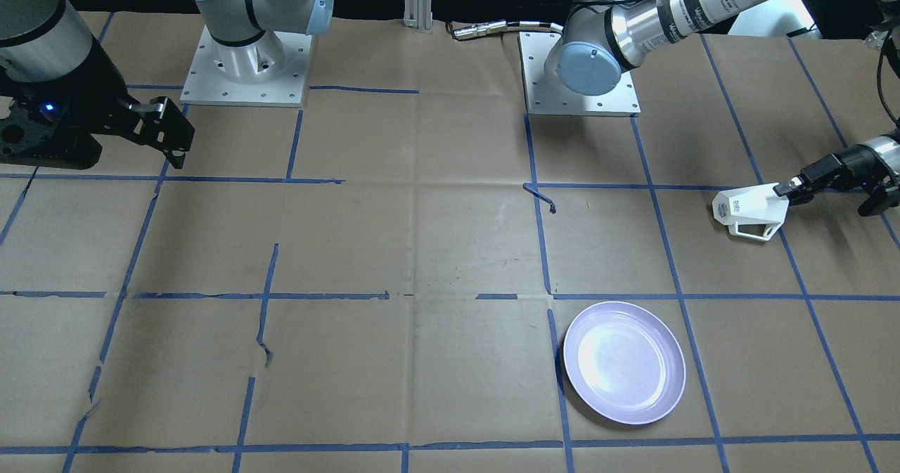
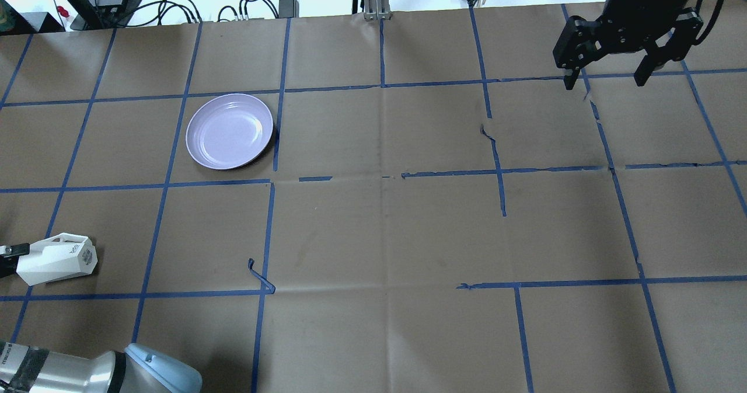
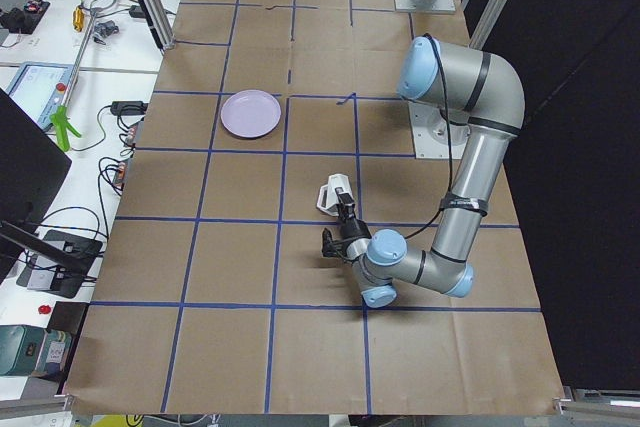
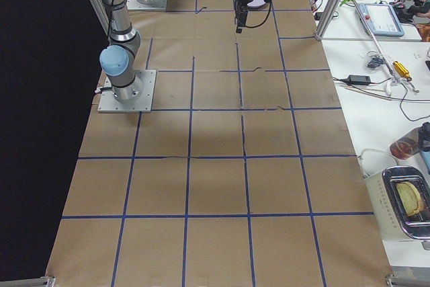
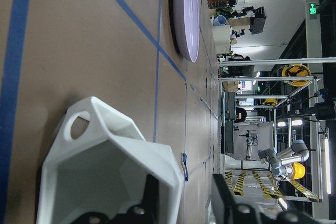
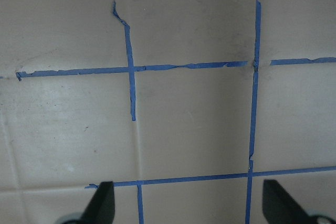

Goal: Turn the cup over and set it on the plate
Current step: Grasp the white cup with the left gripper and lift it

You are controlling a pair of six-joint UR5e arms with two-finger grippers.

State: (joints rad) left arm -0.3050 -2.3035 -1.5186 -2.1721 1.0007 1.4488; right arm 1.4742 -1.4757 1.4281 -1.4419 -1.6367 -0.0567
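– cup [image 2: 58, 260] lying on its side at far left of the bench [image 2: 379, 235], mouth toward the left fingers [image 2: 14, 249]?
– yes. they're half open, one inside the mouth, one over the top wall, not pinching it. close squarely on that wall first, then lift and roll the wrist slowly.
– plate [image 2: 229, 131]?
– well apart, further in. set it down centred. right fingers [image 2: 605, 83] hang wide open at far right, holding nothing.

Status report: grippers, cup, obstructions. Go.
Left gripper open, straddling cup wall. Right gripper open, far off. Cup on its side, plate bare. Nothing between them.
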